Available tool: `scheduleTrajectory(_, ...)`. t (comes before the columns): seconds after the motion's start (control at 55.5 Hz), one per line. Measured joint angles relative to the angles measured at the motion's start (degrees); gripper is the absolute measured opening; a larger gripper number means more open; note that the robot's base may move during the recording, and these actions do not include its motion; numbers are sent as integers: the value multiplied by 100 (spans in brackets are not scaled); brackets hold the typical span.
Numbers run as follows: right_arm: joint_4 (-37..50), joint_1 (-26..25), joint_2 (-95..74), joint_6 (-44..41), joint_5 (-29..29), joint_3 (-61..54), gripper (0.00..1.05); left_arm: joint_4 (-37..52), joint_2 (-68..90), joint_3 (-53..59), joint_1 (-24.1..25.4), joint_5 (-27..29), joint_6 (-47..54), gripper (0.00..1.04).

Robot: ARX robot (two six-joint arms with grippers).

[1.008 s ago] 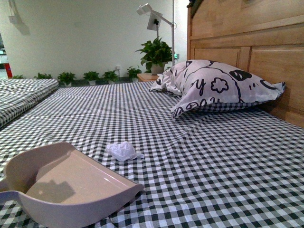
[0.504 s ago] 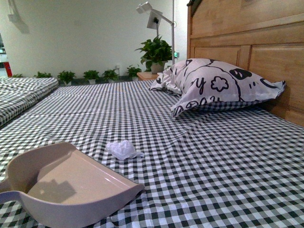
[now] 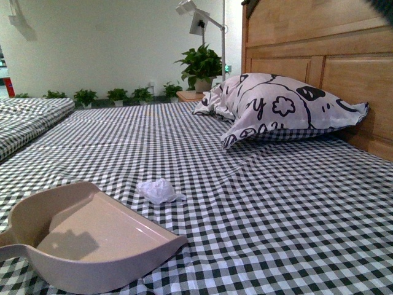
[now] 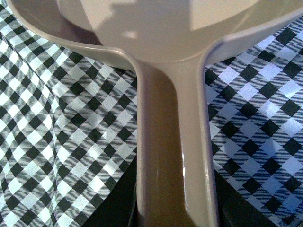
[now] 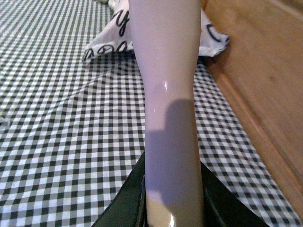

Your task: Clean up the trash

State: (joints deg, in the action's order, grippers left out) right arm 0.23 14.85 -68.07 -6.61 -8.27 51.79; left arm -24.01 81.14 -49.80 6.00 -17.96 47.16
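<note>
The trash [image 3: 159, 190], a small crumpled white tissue wad, lies on the black-and-white checked bedsheet [image 3: 276, 203]. Just in front of it and to the left rests a beige dustpan [image 3: 86, 239], its open lip turned toward the wad with a short gap between them. In the left wrist view my left gripper [image 4: 175, 208] is shut on the dustpan's handle [image 4: 173, 142]. In the right wrist view my right gripper [image 5: 173, 203] is shut on the pale brush handle [image 5: 165, 85]. The brush's bristles are out of view. A blurred bit of my right arm shows in the top right corner of the front view.
A white-and-black patterned pillow [image 3: 282, 107] leans against the wooden headboard [image 3: 325, 55] at the right. A second checked bed [image 3: 24, 120] lies at the left. A floor lamp [image 3: 202, 24] and potted plants [image 3: 199, 67] stand by the far wall.
The front view has tilted slightly: dustpan, wad and pillow all sit a few pixels higher in the picture. The dustpan and wad keep their spacing.
</note>
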Motion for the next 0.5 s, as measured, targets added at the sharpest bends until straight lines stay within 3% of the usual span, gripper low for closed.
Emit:
scheduleTrajectory(0.234, 192, 214, -2669, -581, -42, 1449, 20, 0, 2, 0, 0, -2, 0, 26)
scheduleTrajectory(0.504, -302, 730, -5123, -658, -133, 3633, 20, 0, 2, 0, 0, -2, 2, 26)
